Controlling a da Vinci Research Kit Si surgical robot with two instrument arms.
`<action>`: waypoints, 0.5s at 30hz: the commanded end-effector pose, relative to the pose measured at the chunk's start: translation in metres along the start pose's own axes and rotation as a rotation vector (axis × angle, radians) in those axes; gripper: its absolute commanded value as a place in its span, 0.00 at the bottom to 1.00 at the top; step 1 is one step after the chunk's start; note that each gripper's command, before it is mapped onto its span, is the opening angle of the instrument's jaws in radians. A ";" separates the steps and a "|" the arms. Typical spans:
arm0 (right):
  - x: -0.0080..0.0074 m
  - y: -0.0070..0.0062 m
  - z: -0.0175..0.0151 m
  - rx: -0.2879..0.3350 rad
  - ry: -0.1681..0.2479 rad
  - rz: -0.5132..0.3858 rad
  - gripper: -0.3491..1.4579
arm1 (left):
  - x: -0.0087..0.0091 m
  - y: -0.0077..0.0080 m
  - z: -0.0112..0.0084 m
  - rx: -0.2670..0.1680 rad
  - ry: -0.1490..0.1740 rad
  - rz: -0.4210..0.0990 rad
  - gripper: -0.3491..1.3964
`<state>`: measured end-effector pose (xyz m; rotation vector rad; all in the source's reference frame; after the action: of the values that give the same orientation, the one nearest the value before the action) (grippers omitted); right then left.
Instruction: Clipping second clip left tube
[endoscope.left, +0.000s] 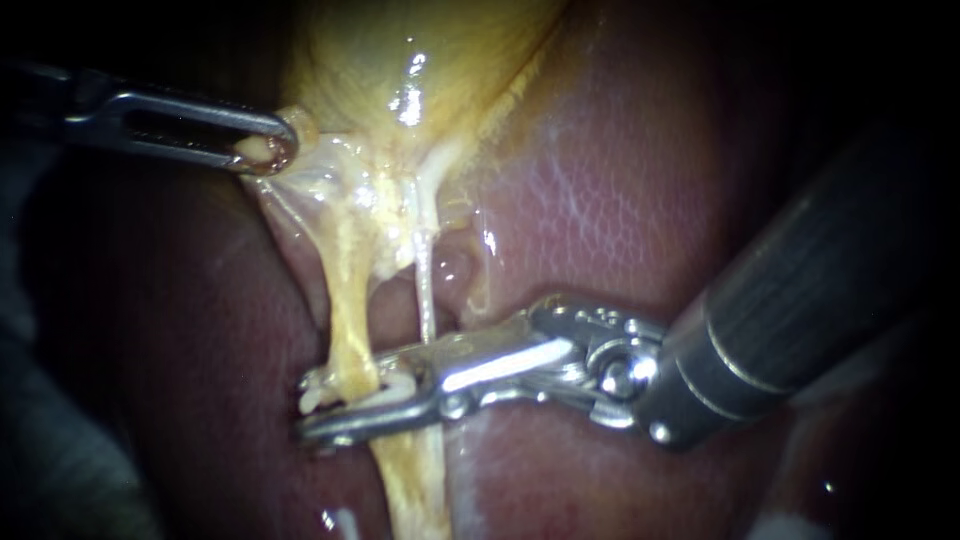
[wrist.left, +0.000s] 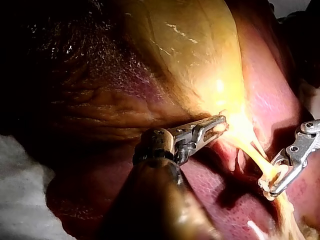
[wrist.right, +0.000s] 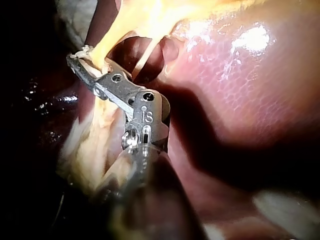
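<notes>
The yellow left tube runs down from the gallbladder; a thinner pale tube lies just to its right. My right instrument comes in from the right. Its jaws stand partly open around the left tube, and a white clip sits between them. The same shows in the left wrist view and the right wrist view. My left instrument is shut on tissue at the gallbladder's neck and holds it to the upper left, so the tube is taut.
Reddish liver surrounds the tubes and lies under the right instrument's shaft. A small white piece shows beside the tube below the jaws. White gauze lies beside the left shaft.
</notes>
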<state>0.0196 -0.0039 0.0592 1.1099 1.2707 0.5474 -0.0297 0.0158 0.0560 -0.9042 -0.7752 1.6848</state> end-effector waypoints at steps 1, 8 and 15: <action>-0.0001 0.0000 -0.0001 0.000 -0.001 0.008 0.12 | 0.0000 0.0000 0.0000 0.000 0.000 0.000 0.00; -0.0004 0.0001 -0.0003 0.000 -0.002 0.030 0.00 | 0.0000 0.0000 0.0000 0.000 0.000 0.000 0.00; -0.0008 0.0004 -0.0007 -0.012 0.005 0.027 0.00 | 0.0000 0.0000 0.0000 0.000 0.000 0.000 0.00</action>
<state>0.0188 -0.0042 0.0601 1.1189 1.2558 0.5785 -0.0297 0.0157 0.0561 -0.9043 -0.7749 1.6849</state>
